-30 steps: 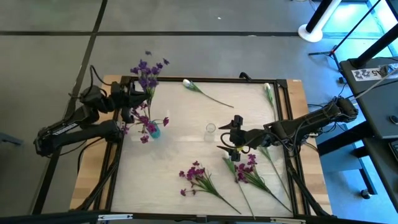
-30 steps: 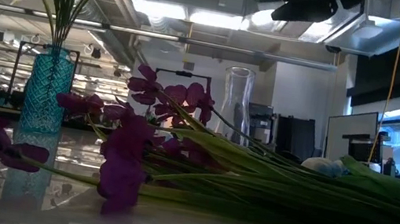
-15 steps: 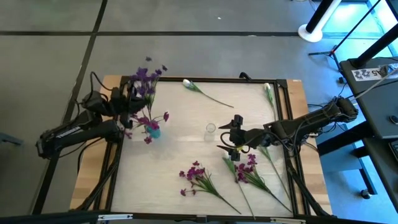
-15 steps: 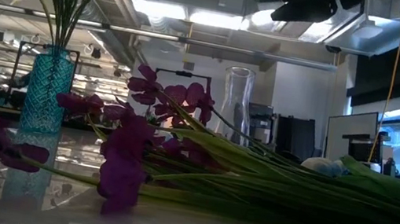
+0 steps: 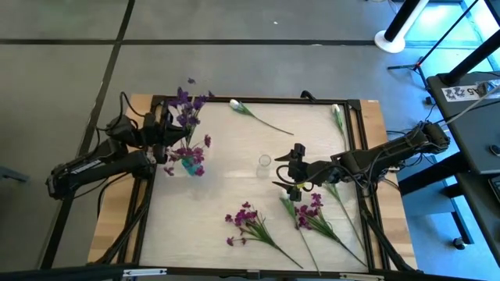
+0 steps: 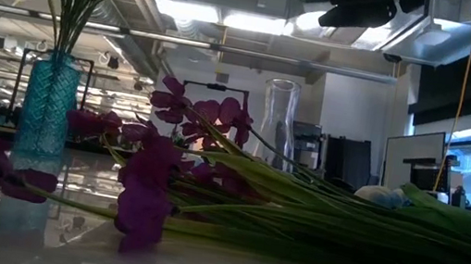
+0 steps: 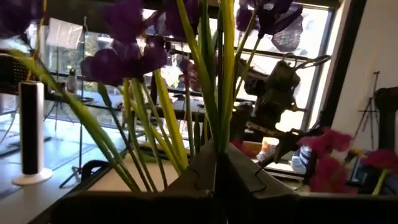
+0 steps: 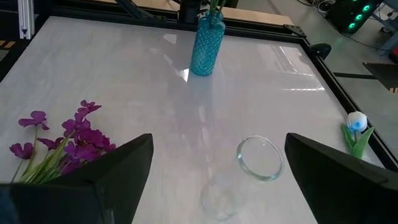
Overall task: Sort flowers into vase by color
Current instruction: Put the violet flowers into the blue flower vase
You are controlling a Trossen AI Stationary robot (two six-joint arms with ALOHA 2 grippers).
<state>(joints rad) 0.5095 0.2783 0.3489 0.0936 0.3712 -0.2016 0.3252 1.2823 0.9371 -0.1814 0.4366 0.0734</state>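
Left hand point(image 5: 168, 140) clenched purple stems point(image 5: 186, 105) in blue vase point(image 5: 191, 165). Right hand point(image 5: 291, 186) released, idle. We counted clear vase point(image 5: 265, 161) unfilled; 2 purple bunches point(image 5: 248, 221), at least 3 white buds point(image 5: 235, 104) left on table point(image 5: 226, 187).

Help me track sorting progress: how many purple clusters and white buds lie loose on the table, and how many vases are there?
Purple clusters lying loose: 2
White buds in view: 3
Vases, blue vase and clear vase: 2
Total: 7

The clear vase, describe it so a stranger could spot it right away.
Look near the middle of the white table, just ahead of the right end effector. The clear vase stands there empty, unlike the teal vase holding purple flowers.
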